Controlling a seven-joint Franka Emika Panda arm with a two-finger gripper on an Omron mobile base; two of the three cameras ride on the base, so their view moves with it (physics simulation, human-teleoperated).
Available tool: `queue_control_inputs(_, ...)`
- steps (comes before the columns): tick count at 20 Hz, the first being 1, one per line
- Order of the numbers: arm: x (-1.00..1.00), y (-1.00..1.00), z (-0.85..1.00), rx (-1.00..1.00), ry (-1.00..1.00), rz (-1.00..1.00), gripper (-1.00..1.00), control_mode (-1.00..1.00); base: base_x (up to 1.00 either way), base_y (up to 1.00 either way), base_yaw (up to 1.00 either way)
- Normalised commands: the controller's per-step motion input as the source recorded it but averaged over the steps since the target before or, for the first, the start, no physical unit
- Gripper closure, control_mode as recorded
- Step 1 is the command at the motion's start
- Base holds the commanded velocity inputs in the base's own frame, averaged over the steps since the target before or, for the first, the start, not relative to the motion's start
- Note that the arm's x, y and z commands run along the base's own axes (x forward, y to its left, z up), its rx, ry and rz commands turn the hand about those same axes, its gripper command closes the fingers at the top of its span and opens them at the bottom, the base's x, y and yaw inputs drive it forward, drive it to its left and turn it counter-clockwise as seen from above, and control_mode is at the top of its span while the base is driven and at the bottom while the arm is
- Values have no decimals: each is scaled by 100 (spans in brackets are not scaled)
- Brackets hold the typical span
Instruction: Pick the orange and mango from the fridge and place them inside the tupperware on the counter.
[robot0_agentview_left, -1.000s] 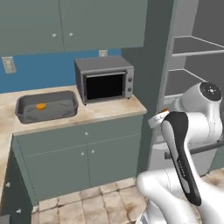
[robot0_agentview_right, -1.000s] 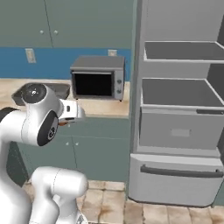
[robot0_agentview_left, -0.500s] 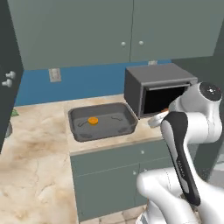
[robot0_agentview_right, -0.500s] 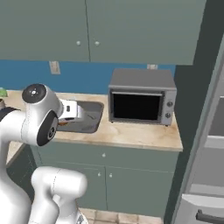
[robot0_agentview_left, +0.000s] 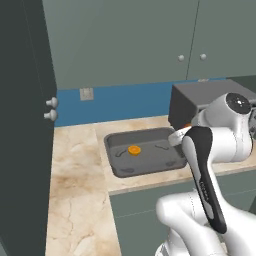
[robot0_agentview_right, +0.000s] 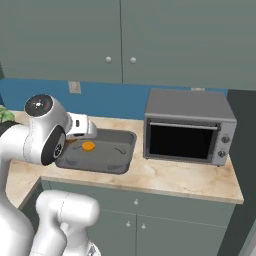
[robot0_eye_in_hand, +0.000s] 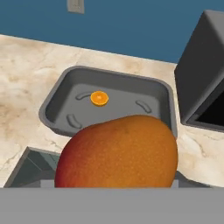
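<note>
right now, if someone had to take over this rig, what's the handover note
Gripper: shut on the mango, held close in front of the hand camera, above the counter's front edge, short of the tupperware.
Orange: already lying inside the tupperware, near its middle.
Tupperware sits on the counter, left of the microwave.
Done: orange delivered, mango picked.
Left: carry the mango forward over the tupperware, lower it and release it inside, beside the orange.
</note>
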Motion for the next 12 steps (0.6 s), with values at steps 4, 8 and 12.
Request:
queue_control_inputs(4,1,-10,-87,-2,0,0,100,-100,0,0,0)
queue_control_inputs(8,35,-9,-66,0,0,0,100,-100,0,0,0)
queue_control_inputs(12,48,-9,-47,0,0,0,100,-100,0,0,0)
